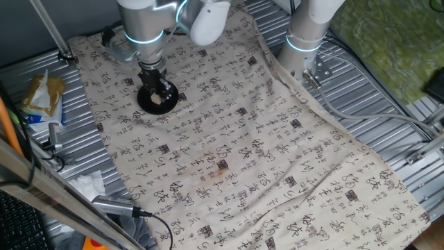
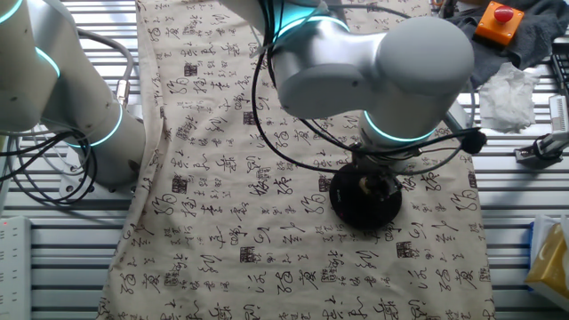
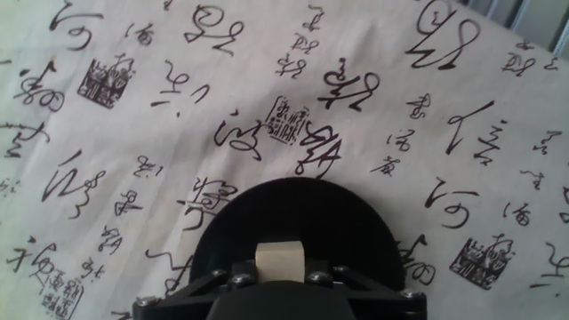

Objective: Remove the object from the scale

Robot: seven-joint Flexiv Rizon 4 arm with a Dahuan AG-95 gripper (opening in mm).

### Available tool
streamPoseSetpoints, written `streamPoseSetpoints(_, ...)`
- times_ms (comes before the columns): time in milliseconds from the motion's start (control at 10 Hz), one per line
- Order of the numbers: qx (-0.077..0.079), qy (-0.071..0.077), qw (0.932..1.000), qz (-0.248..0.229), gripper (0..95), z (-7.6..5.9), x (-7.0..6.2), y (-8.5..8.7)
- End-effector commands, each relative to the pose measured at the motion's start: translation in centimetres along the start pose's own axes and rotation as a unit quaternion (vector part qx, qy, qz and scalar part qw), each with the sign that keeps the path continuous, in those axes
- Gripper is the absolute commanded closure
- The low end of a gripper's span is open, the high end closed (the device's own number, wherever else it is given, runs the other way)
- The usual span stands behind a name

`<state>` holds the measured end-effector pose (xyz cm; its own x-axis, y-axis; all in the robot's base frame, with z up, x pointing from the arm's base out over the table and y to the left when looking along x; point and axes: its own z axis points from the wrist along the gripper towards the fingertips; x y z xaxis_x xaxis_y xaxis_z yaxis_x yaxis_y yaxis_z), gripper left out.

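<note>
The scale (image 1: 147, 102) is a flat round black disc on the printed cloth at the back left; it also shows in the other fixed view (image 2: 348, 203) and in the hand view (image 3: 298, 218). The object (image 3: 278, 260), a tiny pale tan block, sits on the disc. It shows as a tan speck in one fixed view (image 1: 157, 99). My gripper (image 1: 157, 92) is lowered straight onto the disc, also seen in the other fixed view (image 2: 373, 185). Its dark fingers press against both sides of the block, which still rests on the disc.
A beige cloth (image 1: 229, 139) with black characters covers the table and has a rusty-brown stain (image 1: 220, 167). A second arm's base (image 1: 305, 42) stands at the back right. Cables, tissue and packets (image 1: 41, 97) lie along the left metal edge.
</note>
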<state>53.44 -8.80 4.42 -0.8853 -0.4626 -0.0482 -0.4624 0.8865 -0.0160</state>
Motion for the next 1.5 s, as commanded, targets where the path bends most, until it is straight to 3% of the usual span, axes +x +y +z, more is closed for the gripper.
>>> streamPoseSetpoints(100,-0.004,0.000,0.9999,0.013,95.0,-0.2,-0.4,-0.2)
streamPoseSetpoints(500,-0.008,0.008,0.9972,0.074,95.0,-3.3,-2.2,1.5)
streamPoseSetpoints(700,-0.008,0.010,0.9936,0.112,95.0,-5.2,-4.3,3.8)
streamPoseSetpoints(1100,-0.008,0.006,0.9868,0.162,95.0,-5.4,-7.6,8.6)
streamPoseSetpoints(1500,-0.007,0.002,0.9805,0.196,95.0,-4.7,-9.8,12.6)
